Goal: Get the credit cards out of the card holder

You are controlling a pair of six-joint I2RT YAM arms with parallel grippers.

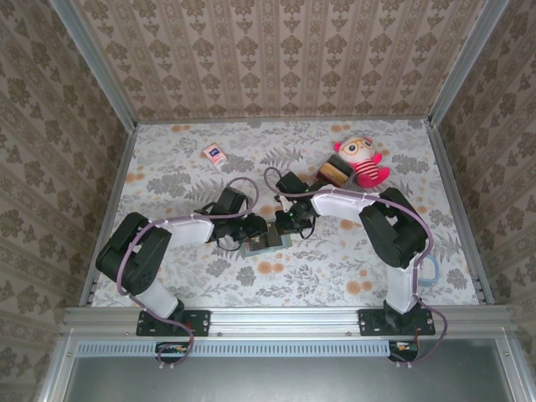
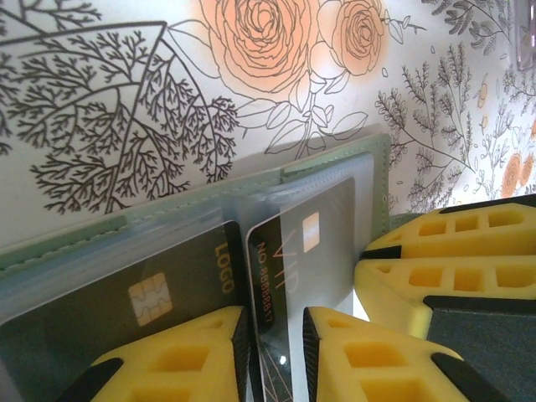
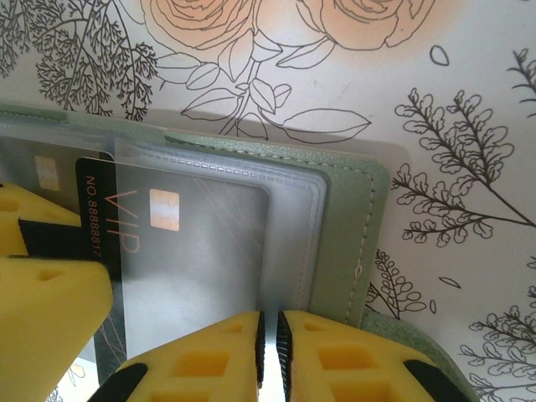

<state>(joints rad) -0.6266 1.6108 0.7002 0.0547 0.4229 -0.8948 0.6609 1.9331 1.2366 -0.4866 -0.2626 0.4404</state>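
Soft grey-green fold-out card holder (image 1: 265,244) open flat on the floral-print counter (image 1: 352,261), mid-width, toward the near side, between both claws. In its clear sleeves, two dark plastic credit cards (image 2: 180,276) with gold chips: one printed "LOGO", the other "VIP" and "NO 88888…", sticking partly out. Right claw (image 3: 268,320) slightly open at the holder's clear sleeve. Left claw (image 2: 275,318) narrowly parted astride the VIP card (image 3: 102,224); grip unclear.
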